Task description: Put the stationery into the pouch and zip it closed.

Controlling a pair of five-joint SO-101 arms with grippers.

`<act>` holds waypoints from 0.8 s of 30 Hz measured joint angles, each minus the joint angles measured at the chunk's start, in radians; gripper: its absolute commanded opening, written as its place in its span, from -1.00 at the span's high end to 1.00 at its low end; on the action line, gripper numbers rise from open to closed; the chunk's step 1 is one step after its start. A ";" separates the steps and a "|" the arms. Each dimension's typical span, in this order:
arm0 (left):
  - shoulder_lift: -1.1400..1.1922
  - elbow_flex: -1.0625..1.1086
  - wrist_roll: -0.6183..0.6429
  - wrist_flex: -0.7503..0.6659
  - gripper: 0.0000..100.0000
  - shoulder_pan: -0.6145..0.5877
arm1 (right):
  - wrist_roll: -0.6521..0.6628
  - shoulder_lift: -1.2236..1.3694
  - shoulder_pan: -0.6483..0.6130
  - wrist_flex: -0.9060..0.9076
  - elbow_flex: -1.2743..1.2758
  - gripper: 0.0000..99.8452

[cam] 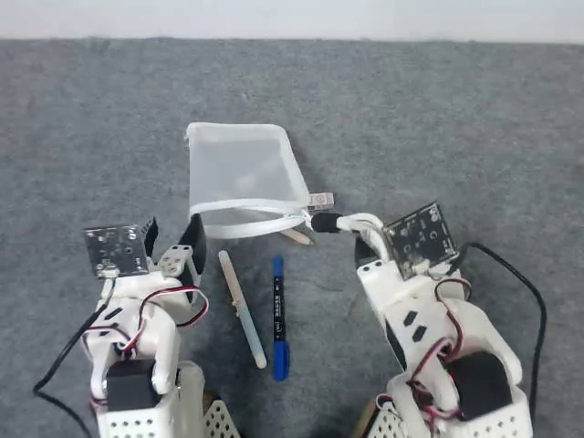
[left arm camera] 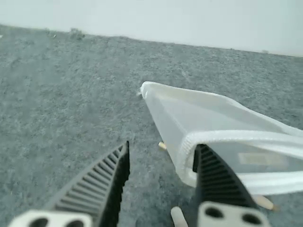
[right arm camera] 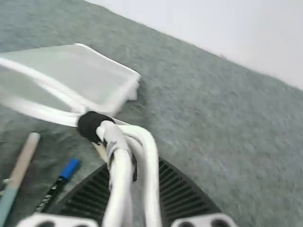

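Starting w/ the pouch (cam: 237, 173): its mouth end is held up off the grey mat (cam: 438, 109) by the strap, close to both sets of fingertips, mouth gaping toward the arms, zip not yet run. Its strap loop (cam: 351, 222) leads from the mouth's corner into the right gripper (cam: 363, 235), whose fingers look pressed together on it. The left gripper (cam: 173, 242) has its fingers (left arm camera: 111, 175) spread around the pouch's rim corner. One tip sits inside the pouch's mouth, the other over bare mat.

Most stationery is still outside. A pale pen (cam: 242, 306) and a blue pen (cam: 279, 315) lie side by side between the two arms, behind the fingertips and apart from the pouch. A wooden tip (cam: 298, 236) pokes out at the mouth rim; we can't tell if it's inside or under the fabric.

Risks, as we judge them:
- The strap is a soft hold. A tug by the right fingers probably drags the whole pouch instead of steadying the mouth.
- The fabric looks limp, so the mouth may sag shut and a pen pushed in could slide underneath or shove the pouch away.
- The left fingertip inside the mouth may snag the rim when that arm goes for a pen.
- The pens are thin, round and close together, so a pinch may catch both or roll one off.
- Anything left sticking across the mouth, e.g. that wooden tip, would likely jam the zip.
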 measured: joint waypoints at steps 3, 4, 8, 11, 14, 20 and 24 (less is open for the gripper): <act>0.094 0.000 -0.014 -0.046 0.58 0.017 | 0.006 0.000 -0.029 0.015 -0.048 0.99; 0.137 0.000 -0.015 -0.060 0.58 0.018 | 0.012 -0.002 -0.038 0.017 -0.055 0.99; 0.330 -0.044 -0.017 -0.103 0.58 0.021 | 0.029 -0.002 -0.058 0.017 -0.068 0.99; 0.493 -0.104 -0.017 -0.137 0.58 0.023 | 0.031 0.000 -0.058 0.017 -0.068 0.99; 0.654 -0.172 -0.017 -0.149 0.61 0.023 | 0.031 0.000 -0.058 0.017 -0.068 0.99; 0.867 -0.288 -0.017 -0.155 0.90 0.025 | 0.032 0.000 -0.058 0.017 -0.068 0.99; 0.879 -0.308 -0.018 -0.155 0.98 0.025 | 0.032 0.000 -0.058 0.017 -0.068 0.98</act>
